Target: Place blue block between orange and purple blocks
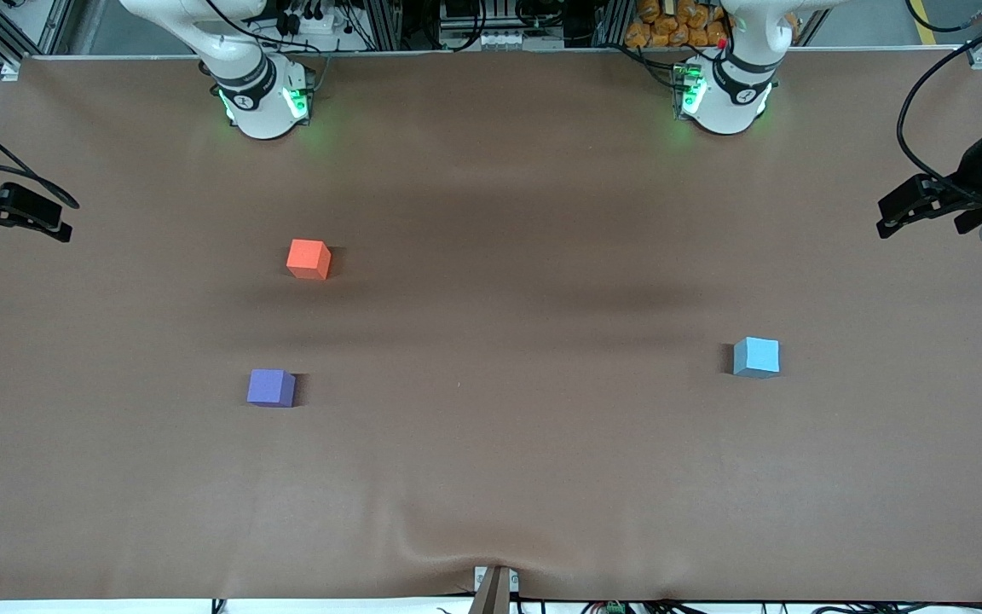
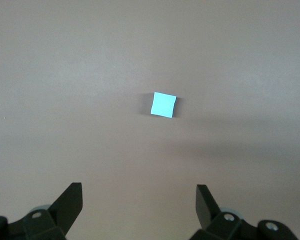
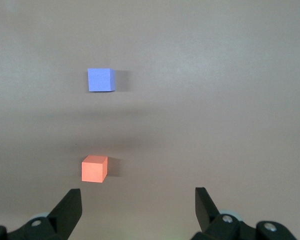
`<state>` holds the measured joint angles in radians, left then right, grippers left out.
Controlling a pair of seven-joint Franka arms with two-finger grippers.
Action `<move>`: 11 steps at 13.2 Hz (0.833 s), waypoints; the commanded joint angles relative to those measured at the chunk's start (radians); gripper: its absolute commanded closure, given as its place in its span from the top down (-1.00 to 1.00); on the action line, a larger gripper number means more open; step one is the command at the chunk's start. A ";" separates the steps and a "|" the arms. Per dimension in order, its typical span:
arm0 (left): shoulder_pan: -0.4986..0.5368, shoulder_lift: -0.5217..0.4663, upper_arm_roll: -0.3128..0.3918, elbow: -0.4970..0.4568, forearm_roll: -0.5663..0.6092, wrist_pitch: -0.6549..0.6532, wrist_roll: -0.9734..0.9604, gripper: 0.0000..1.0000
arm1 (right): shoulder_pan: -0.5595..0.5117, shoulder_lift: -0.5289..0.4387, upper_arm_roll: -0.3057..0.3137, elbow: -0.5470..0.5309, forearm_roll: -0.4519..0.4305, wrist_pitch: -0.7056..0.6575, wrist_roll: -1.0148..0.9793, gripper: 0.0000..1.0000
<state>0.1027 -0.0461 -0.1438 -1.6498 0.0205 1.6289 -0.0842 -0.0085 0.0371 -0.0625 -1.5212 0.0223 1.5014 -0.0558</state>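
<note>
The front view looks down from high across the brown matte table (image 1: 491,477) toward both robot bases. Each wrist view looks down from well above. The front and left wrist views share the small sky-blue matte cube (image 1: 756,356) (image 2: 163,105); the front and right wrist views share the orange-red cube (image 1: 309,258) (image 3: 94,169) and violet-purple cube (image 1: 271,387) (image 3: 100,80).

Sky-blue block (image 1: 756,356), orange block (image 1: 309,258), purple block (image 1: 270,387), brown table (image 1: 491,477).

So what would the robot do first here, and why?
Probably lower the left gripper toward the blue block. Its jaws are open and empty, and the block sits alone toward the left arm's end of the table, apart from the orange block and purple block. The right gripper waits, open.
</note>
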 commanded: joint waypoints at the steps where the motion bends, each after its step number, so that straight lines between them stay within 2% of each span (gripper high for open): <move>1: 0.002 0.000 -0.005 0.004 -0.011 -0.003 0.014 1.00 | 0.002 -0.008 0.000 0.003 0.011 -0.010 0.002 1.00; 11: 0.003 0.008 -0.005 -0.002 -0.013 -0.003 0.014 1.00 | 0.002 -0.008 0.001 0.003 0.011 -0.012 0.004 1.00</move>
<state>0.1026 -0.0425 -0.1465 -1.6535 0.0205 1.6286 -0.0841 -0.0084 0.0371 -0.0624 -1.5212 0.0223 1.5005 -0.0558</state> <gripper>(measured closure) 0.000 0.000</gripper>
